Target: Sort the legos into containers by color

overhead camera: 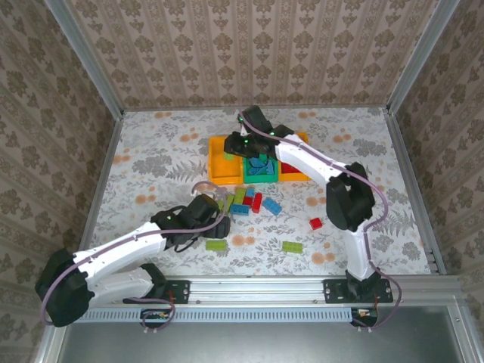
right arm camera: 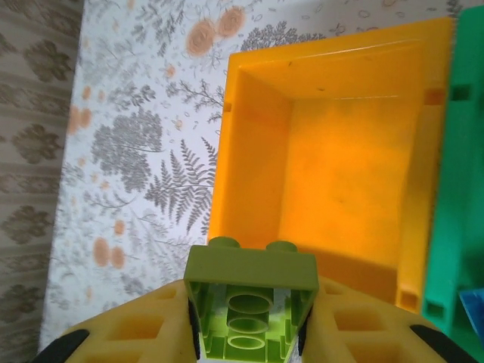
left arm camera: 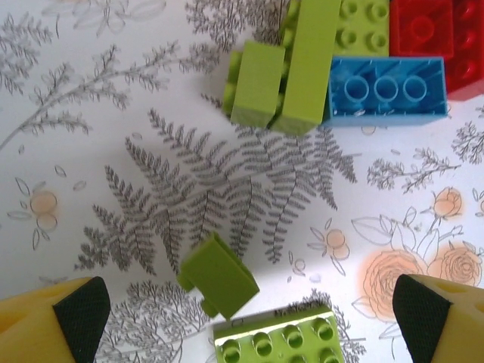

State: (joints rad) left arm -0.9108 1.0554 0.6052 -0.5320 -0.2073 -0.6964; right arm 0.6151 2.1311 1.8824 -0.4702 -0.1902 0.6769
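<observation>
My right gripper (overhead camera: pixel 240 145) hangs over the left orange-yellow container (overhead camera: pixel 218 169), shut on a lime green lego (right arm camera: pixel 251 302) whose hollow underside faces the camera. Below it that container (right arm camera: pixel 333 151) looks empty. The green container (overhead camera: pixel 259 175) and the second orange-yellow one (overhead camera: pixel 301 175) stand to its right. My left gripper (overhead camera: pixel 218 225) is open low over the table, its pads (left arm camera: pixel 76 318) wide apart around a small lime lego (left arm camera: pixel 218 274) and a studded lime one (left arm camera: pixel 276 339). Beyond them lie more lime legos (left arm camera: pixel 283 72), a blue one (left arm camera: pixel 386 91) and a red one (left arm camera: pixel 431 34).
Loose legos lie in a cluster (overhead camera: pixel 246 200) in front of the containers. A red one (overhead camera: pixel 315 223) and a lime one (overhead camera: pixel 292 246) lie apart to the right. Wallpapered walls with metal posts enclose the table on three sides.
</observation>
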